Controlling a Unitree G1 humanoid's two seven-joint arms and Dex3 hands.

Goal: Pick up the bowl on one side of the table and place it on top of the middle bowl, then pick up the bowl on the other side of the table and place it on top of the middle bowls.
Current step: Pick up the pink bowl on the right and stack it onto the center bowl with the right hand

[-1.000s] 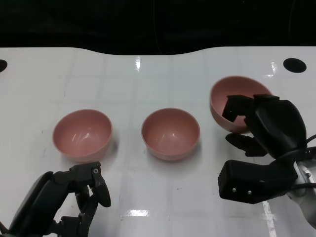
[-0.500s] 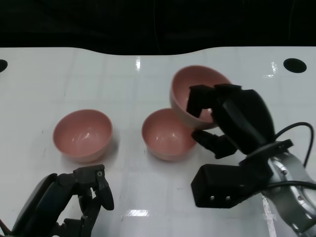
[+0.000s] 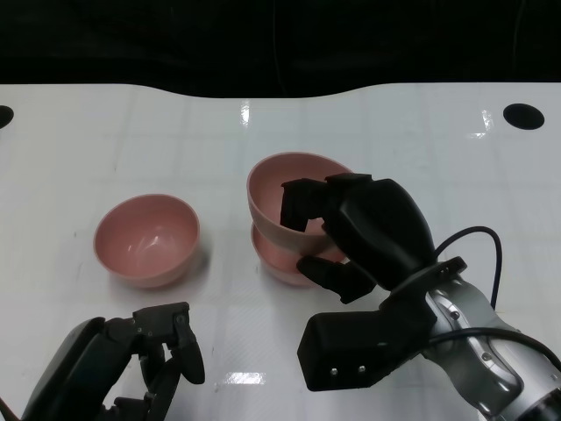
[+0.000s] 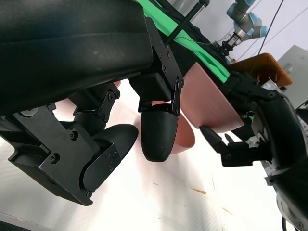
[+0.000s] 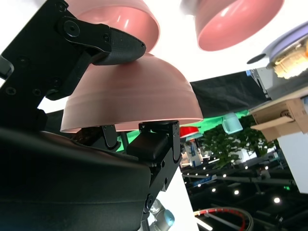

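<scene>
I count three pink bowls: the left bowl [image 3: 147, 239] sitting alone, the middle bowl [image 3: 279, 260], and the held bowl [image 3: 287, 203] (right above the middle one). Two black holes [image 3: 523, 115] mark my desk [image 3: 105, 149], one near each far corner.

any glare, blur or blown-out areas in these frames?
Head view: sharp; ceiling-light glare streaks on the glossy white table, black beyond its far edge. Left wrist view: the left hand fills the frame close up, background soft. Right wrist view: the table is blown out to white behind the held bowl, and the right hand shows almost as a silhouette.
</scene>
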